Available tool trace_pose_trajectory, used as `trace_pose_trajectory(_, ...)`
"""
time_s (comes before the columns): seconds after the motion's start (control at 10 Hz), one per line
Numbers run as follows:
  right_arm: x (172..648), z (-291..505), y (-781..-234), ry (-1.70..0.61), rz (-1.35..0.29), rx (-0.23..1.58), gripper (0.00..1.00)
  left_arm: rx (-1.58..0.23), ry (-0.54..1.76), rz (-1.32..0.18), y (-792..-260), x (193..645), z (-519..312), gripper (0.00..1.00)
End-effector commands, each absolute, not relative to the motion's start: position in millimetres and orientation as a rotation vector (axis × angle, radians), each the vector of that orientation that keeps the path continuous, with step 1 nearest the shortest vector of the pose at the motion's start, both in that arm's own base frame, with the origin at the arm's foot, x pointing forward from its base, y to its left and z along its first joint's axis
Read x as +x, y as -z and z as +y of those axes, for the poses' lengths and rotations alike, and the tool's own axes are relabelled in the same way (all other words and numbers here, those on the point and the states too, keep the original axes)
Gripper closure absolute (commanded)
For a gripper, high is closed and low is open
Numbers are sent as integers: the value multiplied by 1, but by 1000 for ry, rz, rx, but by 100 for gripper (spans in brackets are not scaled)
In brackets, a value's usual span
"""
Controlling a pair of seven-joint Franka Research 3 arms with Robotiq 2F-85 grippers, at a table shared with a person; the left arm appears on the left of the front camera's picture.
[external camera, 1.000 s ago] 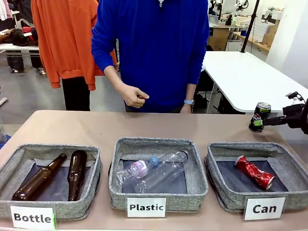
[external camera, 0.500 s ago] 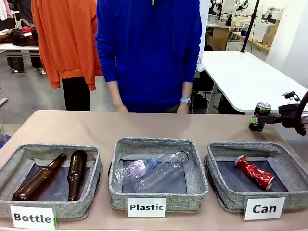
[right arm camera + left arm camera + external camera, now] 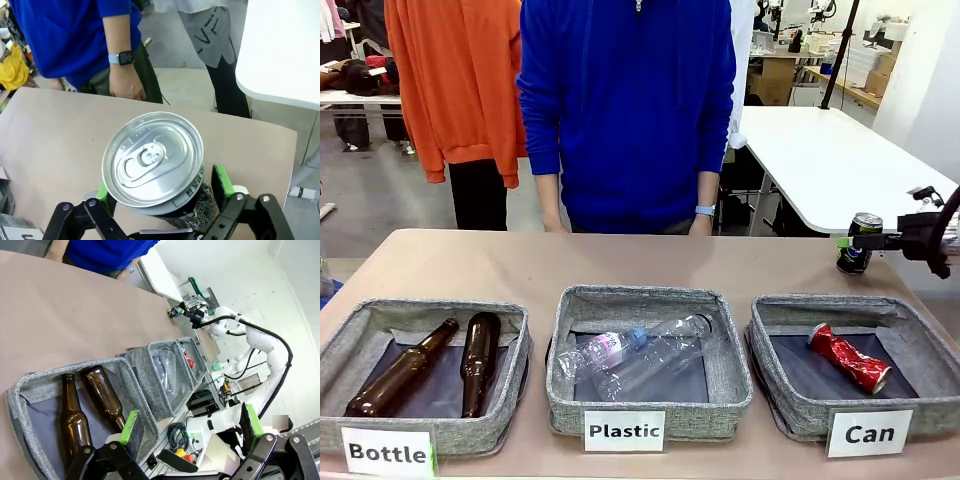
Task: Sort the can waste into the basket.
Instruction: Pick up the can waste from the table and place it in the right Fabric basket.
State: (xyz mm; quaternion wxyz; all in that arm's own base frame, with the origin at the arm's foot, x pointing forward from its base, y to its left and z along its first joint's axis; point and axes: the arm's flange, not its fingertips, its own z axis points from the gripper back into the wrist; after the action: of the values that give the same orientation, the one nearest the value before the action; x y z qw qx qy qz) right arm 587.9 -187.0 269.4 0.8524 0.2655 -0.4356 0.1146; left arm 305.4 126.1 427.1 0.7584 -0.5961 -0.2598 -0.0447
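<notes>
The dark can (image 3: 859,243) stands on the table at the far right, behind the grey basket (image 3: 790,405) labelled "Can". My right gripper (image 3: 866,241) comes in from the right edge, its fingers on either side of the can. Looking down from the right wrist, I see the can's silver top (image 3: 152,160) between the green pads (image 3: 220,181), which press on its sides. A crushed red-and-silver can (image 3: 848,358) lies inside the basket. My left gripper (image 3: 190,424) hangs open, holding nothing, over the near end of the row of baskets.
The middle basket (image 3: 570,400) labelled "Plastic" holds clear bottles, and the left basket (image 3: 345,345) labelled "Bottle" holds two brown glass bottles. A person in a blue top (image 3: 630,110) stands at the far edge, a hand (image 3: 125,86) hanging beside the table. Bare tabletop stretches behind the baskets.
My right gripper's fingers have closed in on the dark can. The person's hand has drawn back from over the table to their side.
</notes>
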Motion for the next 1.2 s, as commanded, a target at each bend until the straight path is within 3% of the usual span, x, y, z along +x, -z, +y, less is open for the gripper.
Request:
trace_pose_trajectory(0.0,590,-186,-264,-267,-931,552,60,-1315,86,-566,-433,305,126,0)
trace_pose_trajectory(0.1,590,-188,-263,-265,-927,563,91,-1315,86,-566,-433,305,126,0)
trace_pose_trajectory(0.2,589,-188,-263,-263,-930,569,100,-1315,86,-566,-433,305,126,0)
trace_pose_trajectory(0.3,589,-189,-262,-258,-931,566,100,-1315,86,-566,-433,305,126,0)
trace_pose_trajectory(0.4,588,-190,-264,-260,-934,583,88,-1315,86,-566,-433,305,126,0)
trace_pose_trajectory(0.5,585,-190,-269,-266,-940,592,97,-1315,86,-566,-433,305,126,0)
trace_pose_trajectory(0.8,540,-172,-324,-327,-933,561,100,-1315,86,-566,-433,305,126,0)
trace_pose_trajectory(1.1,458,-133,-395,-465,-627,462,100,-1315,86,-566,-433,305,126,0)
